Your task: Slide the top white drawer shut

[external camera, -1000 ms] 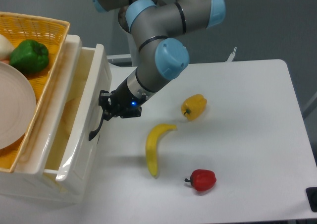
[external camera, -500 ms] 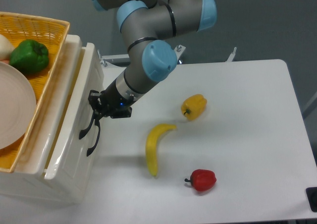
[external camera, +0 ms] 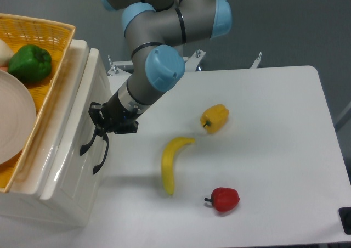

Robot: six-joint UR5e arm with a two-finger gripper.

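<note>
The top white drawer (external camera: pixel 70 128) sits in the white cabinet at the left, its glossy front almost level with the lower drawer front (external camera: pixel 82 189). Only a narrow strip of its top rim shows beside the basket. Its black arched handle (external camera: pixel 86 145) hangs just below my gripper (external camera: pixel 98 120). The gripper's dark fingertips rest against the drawer front above that handle. The jaws are nearly closed. A second black handle (external camera: pixel 101 158) shows just to the right.
A yellow wicker basket (external camera: pixel 38 50) on the cabinet holds a green pepper (external camera: pixel 30 63) and a white plate (external camera: pixel 13 122). On the white table lie a banana (external camera: pixel 172 161), a yellow pepper (external camera: pixel 215 118) and a red pepper (external camera: pixel 224 198).
The gripper has moved left against the drawer front. The drawer has slid into the cabinet from well open to nearly flush, hiding its inside.
</note>
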